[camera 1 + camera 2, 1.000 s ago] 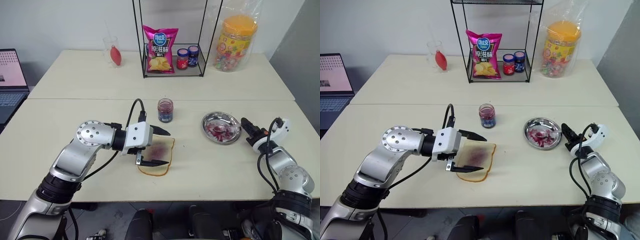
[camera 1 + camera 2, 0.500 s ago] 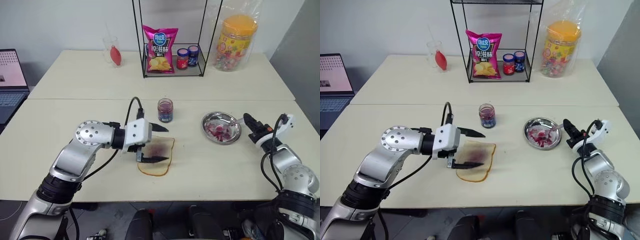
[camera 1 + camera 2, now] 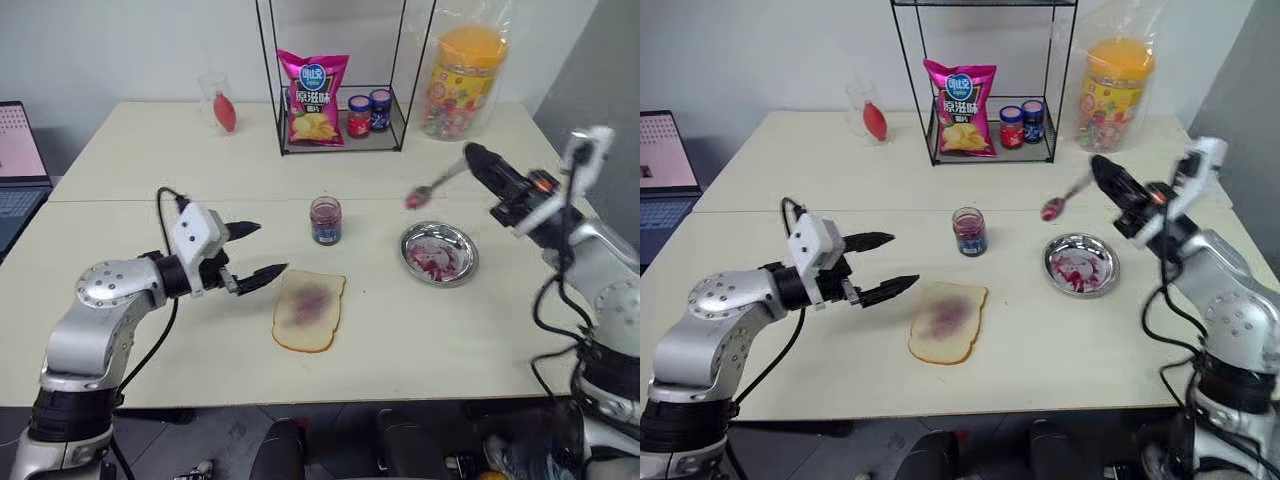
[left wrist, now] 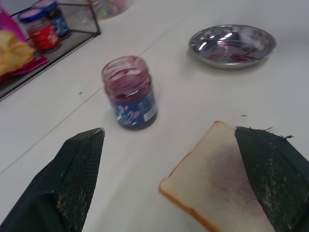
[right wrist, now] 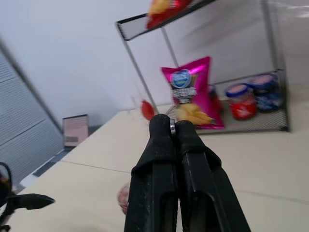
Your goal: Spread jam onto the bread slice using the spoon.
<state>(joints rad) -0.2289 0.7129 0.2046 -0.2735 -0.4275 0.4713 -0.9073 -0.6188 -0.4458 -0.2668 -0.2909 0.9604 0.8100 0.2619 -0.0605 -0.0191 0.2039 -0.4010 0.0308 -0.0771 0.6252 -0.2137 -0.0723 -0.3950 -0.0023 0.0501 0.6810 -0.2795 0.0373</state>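
Bread slice [image 3: 309, 310] lies flat on the table [image 3: 150, 230], with a purple stain in its middle. Just to its left, the left gripper [image 3: 252, 250] hangs low over the table with its two fingers wide apart and nothing in them. Behind the bread stands the open jam [image 3: 325, 220] jar. To the right sits a round metal dish [image 3: 438, 253] with red smears. Above it, the right gripper [image 3: 472, 159] is closed on the spoon [image 3: 434, 186], held up in the air. Its bowl looks red, maybe with jam, though it is blurry.

Chip bag [image 3: 310, 84], candy tub [image 3: 463, 80], metal dish [image 3: 439, 254], laptop [image 3: 16, 160]
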